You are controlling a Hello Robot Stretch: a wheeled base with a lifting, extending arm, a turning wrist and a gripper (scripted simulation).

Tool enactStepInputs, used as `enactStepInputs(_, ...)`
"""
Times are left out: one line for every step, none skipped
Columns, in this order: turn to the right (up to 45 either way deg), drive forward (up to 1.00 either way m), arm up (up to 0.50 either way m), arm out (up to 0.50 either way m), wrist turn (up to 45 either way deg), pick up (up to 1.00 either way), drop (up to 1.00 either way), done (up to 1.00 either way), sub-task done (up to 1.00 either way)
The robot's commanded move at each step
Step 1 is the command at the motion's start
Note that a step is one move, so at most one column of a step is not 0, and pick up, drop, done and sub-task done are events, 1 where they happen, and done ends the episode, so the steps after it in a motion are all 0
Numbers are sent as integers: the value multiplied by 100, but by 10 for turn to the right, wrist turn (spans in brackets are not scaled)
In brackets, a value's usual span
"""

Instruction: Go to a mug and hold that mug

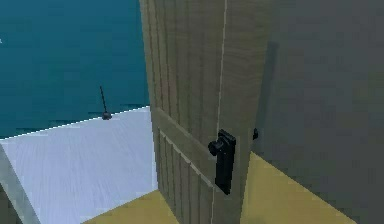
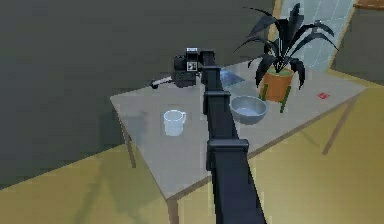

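where the mug is: the mug (image 2: pixel 175 121) stands upright on the grey table (image 2: pixel 140 110), just left of the arm in the arm side view.
arm: the dark arm (image 2: pixel 225 150) goes out over the table, between the mug and a grey-blue bowl (image 2: pixel 248 109).
gripper: the gripper (image 2: pixel 156 83) is by the table's far edge, apart from the mug. only bare tabletop and wall lie behind its tips, so it holds nothing. i cannot tell how its fingers are set.
other things on the table: a plant (image 2: pixel 283 40) in an orange pot, and a small red thing (image 2: pixel 322 96).
forward view: a wooden door (image 1: pixel 190 100) with a dark handle (image 1: pixel 224 160), very close; a teal wall (image 1: pixel 60 50) on the left.
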Motion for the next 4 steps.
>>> enactStepInputs(0, 0, -30, 0, 0, 0, 0, 0, 0)
enactStepInputs(0, 0, 0, 0, 0, 100, 0, 0, 0)
enactStepInputs(0, 0, 10, 0, 0, 0, 0, 0, 0)
enactStepInputs(0, 0, 0, 0, 0, 0, 0, 100, 0)
